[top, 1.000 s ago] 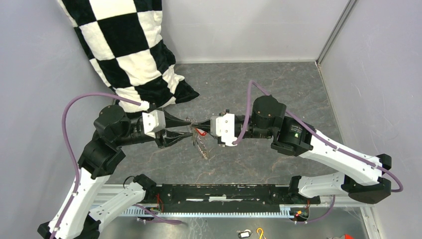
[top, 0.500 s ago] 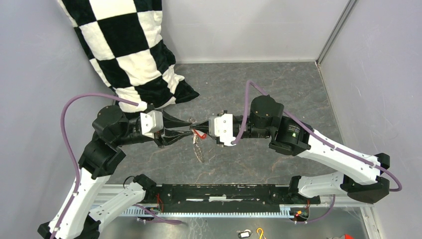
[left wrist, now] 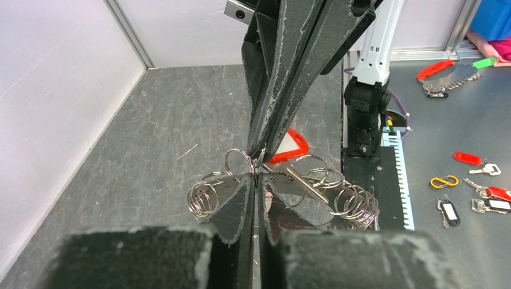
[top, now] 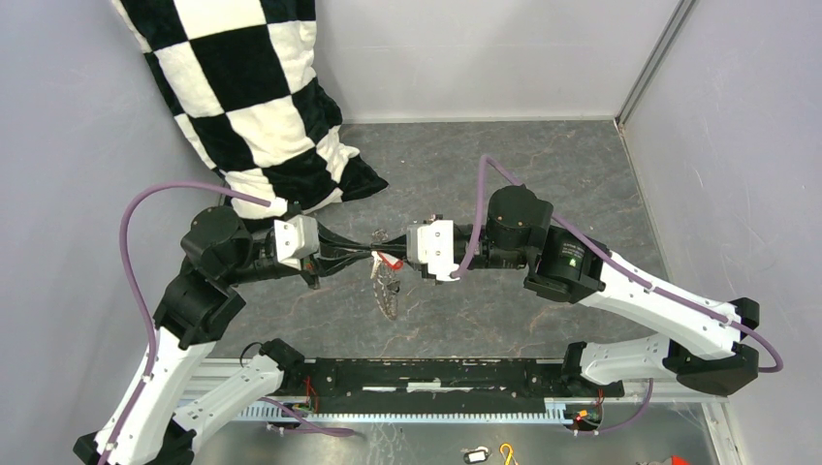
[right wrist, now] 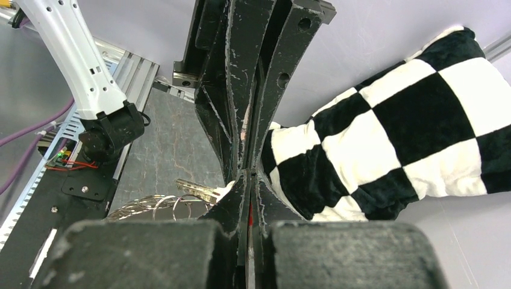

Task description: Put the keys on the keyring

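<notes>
The keyring (top: 390,295) hangs over the table between my two grippers, a thin hoop fringed with small steel rings (left wrist: 355,205). My left gripper (left wrist: 256,176) is shut on its wire, with ring clusters spreading out on both sides of the fingers. Tip to tip against it, my right gripper (right wrist: 248,174) is shut on the red head of a key (left wrist: 289,146). A red sliver shows between its pads. The key's blade (right wrist: 199,191) points toward the rings. From above, the left gripper (top: 368,260) and right gripper (top: 399,258) meet at table centre.
A black-and-white checkered pillow (top: 252,97) leans in the back left corner, close behind the left arm. Grey walls close the table on three sides. Beyond the front rail (top: 436,373), a metal shelf holds loose key tags (left wrist: 467,158) and a yellow hook (left wrist: 443,180).
My left gripper's jaws have closed on the keyring. The ring, which trailed toward the lower right, now hangs straight down. The right gripper has shifted slightly left with the red key.
</notes>
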`<action>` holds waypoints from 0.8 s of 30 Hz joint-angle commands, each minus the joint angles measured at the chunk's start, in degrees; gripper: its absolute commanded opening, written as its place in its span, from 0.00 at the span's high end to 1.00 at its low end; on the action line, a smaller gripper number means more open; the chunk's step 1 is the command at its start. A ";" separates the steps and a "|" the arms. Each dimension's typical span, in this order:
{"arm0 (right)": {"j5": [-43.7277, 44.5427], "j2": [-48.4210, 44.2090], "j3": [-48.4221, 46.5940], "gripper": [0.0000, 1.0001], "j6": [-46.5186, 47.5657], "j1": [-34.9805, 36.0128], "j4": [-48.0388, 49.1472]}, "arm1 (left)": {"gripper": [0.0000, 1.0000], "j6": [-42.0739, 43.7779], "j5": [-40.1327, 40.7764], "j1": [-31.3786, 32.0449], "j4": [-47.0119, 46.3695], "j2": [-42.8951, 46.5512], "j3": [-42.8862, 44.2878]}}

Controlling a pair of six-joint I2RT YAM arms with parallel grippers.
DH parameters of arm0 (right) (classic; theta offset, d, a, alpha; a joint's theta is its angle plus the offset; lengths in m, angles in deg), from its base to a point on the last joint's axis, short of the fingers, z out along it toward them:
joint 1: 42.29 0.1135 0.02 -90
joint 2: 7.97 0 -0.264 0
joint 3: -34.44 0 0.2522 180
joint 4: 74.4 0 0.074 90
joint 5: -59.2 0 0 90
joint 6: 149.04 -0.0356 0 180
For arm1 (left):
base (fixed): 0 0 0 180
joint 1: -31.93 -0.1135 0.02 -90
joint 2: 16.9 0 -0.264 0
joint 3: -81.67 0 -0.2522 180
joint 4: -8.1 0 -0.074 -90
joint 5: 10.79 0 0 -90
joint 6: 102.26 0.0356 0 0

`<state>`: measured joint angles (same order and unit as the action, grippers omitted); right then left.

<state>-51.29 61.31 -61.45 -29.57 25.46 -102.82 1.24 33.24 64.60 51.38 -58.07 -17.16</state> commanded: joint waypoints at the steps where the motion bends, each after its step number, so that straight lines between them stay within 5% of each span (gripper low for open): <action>1: 1.59 -1.83 0.43 1.00 -2.05 -0.08 5.98 | 0.96 -0.19 1.93 0.21 -2.28 1.04 -0.79; 24: 15.99 -7.19 10.69 0.99 -16.81 -0.11 14.26 | 0.98 0.87 4.95 0.21 -13.27 9.14 -8.32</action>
<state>-41.13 55.82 -50.17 -43.07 25.92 -91.54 1.26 37.35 64.60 42.79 -50.90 -25.37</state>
